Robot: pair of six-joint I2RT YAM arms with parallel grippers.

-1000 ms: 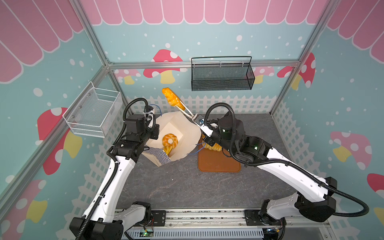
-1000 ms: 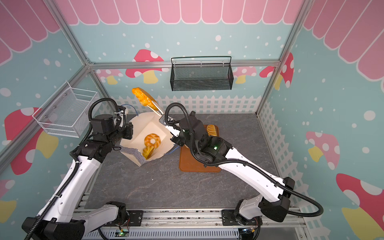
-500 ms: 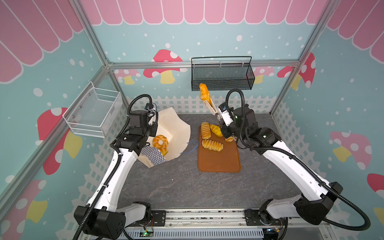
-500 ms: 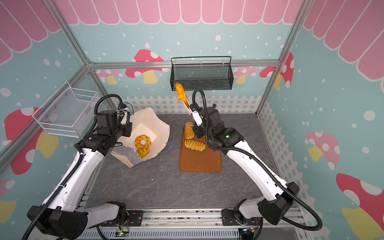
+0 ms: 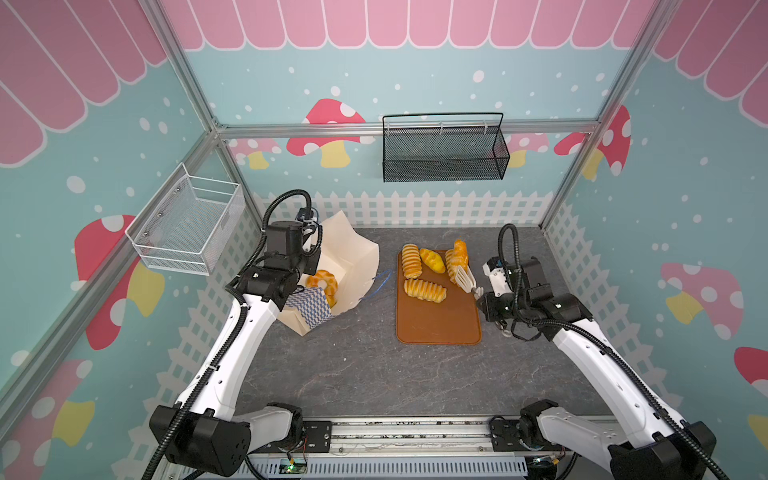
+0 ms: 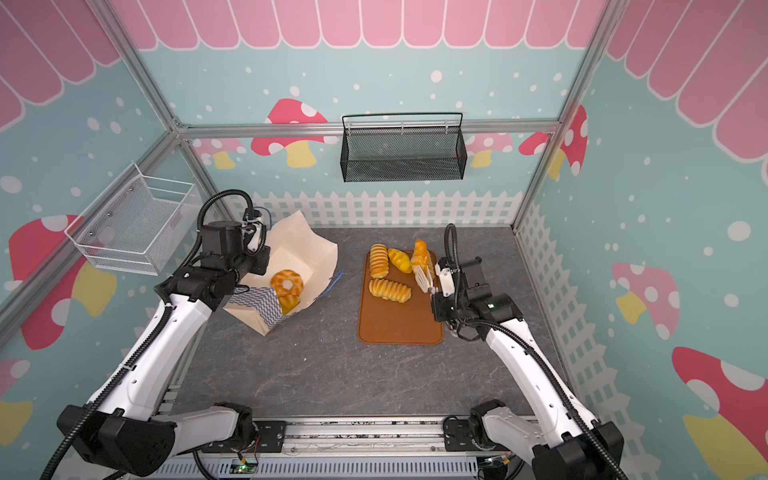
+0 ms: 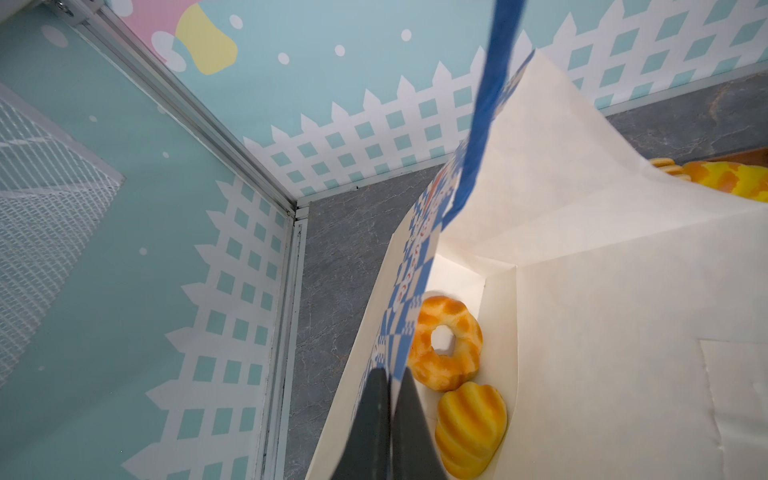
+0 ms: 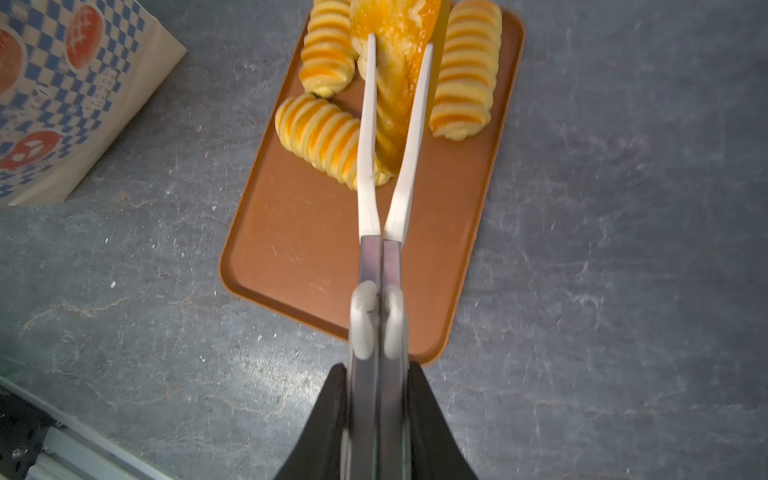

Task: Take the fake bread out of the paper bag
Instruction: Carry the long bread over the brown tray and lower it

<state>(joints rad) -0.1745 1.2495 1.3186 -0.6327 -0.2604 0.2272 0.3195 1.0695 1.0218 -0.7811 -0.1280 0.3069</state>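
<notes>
Right claw (image 8: 376,370) clamped on tongs (image 8: 368,145), pastry (image 8: 399,62) pinched ahead at their tips, now low over tray (image 8: 299,249), was high; left claw (image 7: 388,384) still nipping bag (image 7: 582,291) rim

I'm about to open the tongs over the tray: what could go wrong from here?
1. The pastry in the tongs is held tilted by the tray's far corner, among three loaves; dropped there, it may roll off the rim.
2. The left gripper pinches only the bag's edge; if that slips, the bag could fold over the doughnut and bun inside.
</notes>
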